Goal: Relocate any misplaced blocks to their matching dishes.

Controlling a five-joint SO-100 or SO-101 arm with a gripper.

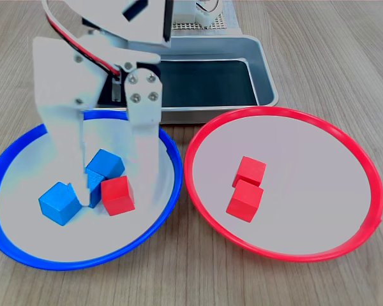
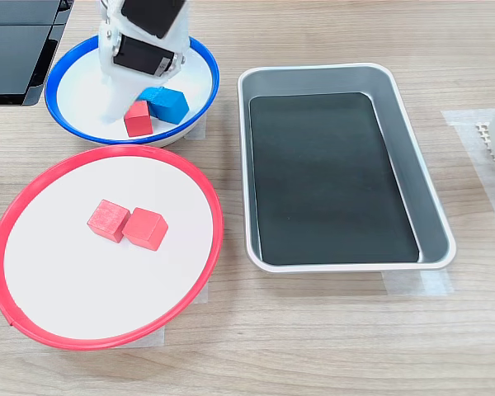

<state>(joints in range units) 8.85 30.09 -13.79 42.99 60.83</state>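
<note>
Nearest, in the first exterior view, two red blocks point(image 1: 247, 189) lie touching in the red-rimmed dish point(image 1: 370, 172), already home. Beside it, the blue-rimmed dish point(image 1: 13, 156) holds three blue blocks point(image 1: 59, 203) and one stray red block point(image 1: 118, 195). The claw point(image 1: 108, 185) is down among them, fingers wide, straddling the red block. Behind sits the metal tray point(image 1: 265, 70).

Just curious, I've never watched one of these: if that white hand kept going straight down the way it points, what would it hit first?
Probably the red block in the blue-rimmed dish: the hand points down with its fingers either side of it. Depth is hard to judge; the blue blocks sit very close.
</note>
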